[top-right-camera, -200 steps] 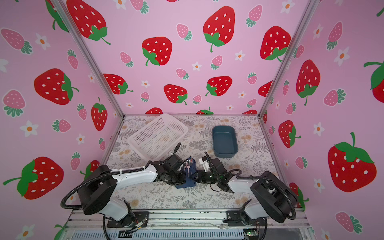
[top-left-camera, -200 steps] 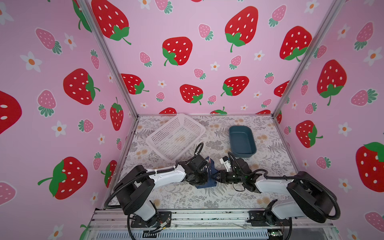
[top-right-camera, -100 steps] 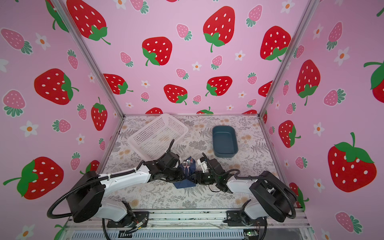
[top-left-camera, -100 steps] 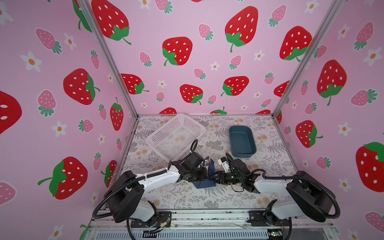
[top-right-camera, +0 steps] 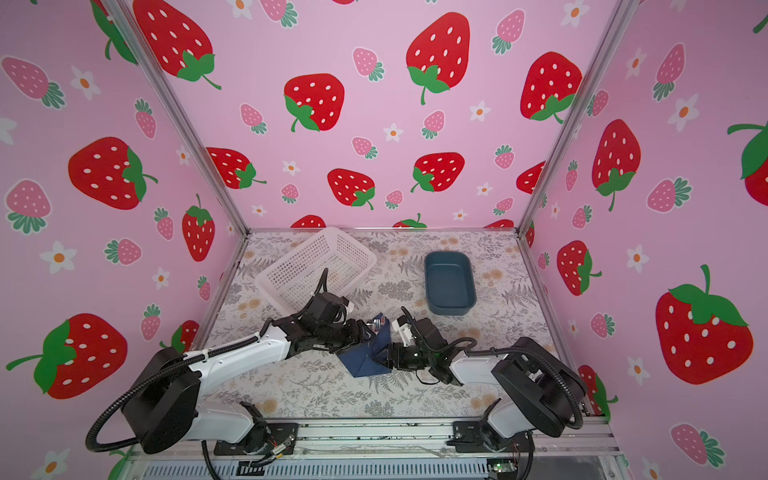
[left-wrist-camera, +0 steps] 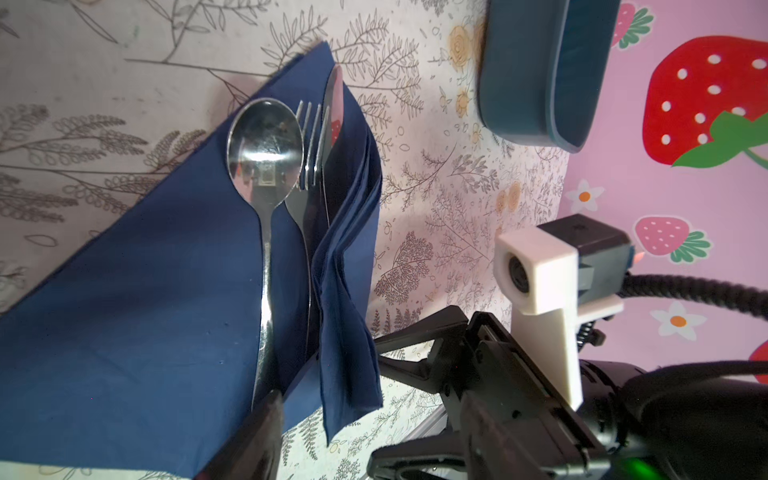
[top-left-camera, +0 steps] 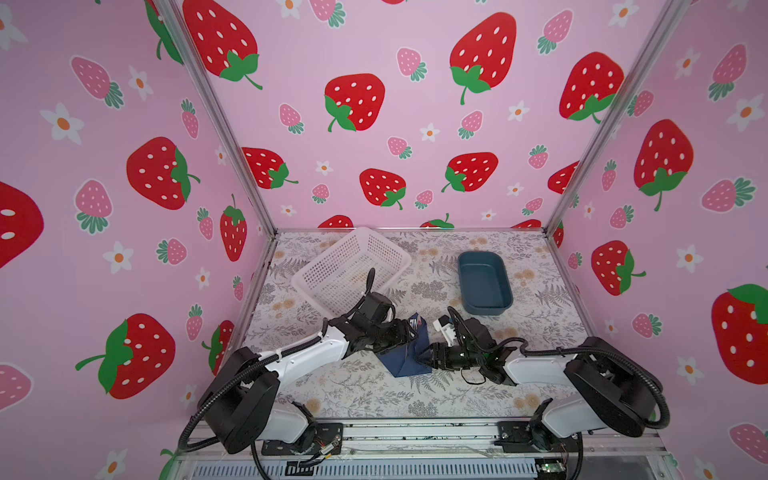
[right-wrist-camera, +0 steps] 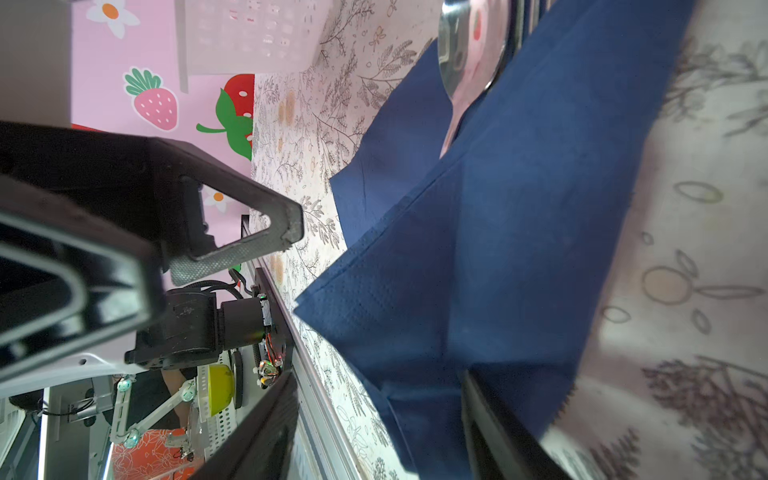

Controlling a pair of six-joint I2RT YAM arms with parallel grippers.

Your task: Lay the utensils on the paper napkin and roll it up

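The navy paper napkin (top-left-camera: 405, 358) (top-right-camera: 365, 358) lies on the floral desk (top-left-camera: 374, 399), between the two claws in both top views. The utensils (top-left-camera: 414, 322) rest on it, heads toward its far end.

In the left wrist view the spoon (left-wrist-camera: 264, 141), fork (left-wrist-camera: 306, 183) and knife (left-wrist-camera: 334, 99) lie side by side on the napkin. Their handles run toward the left one of the left claw's two fingers that show there, which sits over the napkin at the spoon handle's end. On the knife's side a flap of the napkin is folded up in several layers against the knife and hides its handle.

The left claw (right-wrist-camera: 224, 249) is spread wide with nothing between its fingers, just beside the napkin's left edge. The right claw (left-wrist-camera: 374, 401) is spread too and pinches nothing, its tips just beside the folded flap. In the right wrist view its own fingers (right-wrist-camera: 490, 424) stand on either side of the napkin's near corner; I cannot tell whether they touch the paper.

Beyond the napkin's far end, well apart from it, stand a teal tray (top-left-camera: 486, 309) to the right and a white mesh basket (top-left-camera: 340, 270) to the left.
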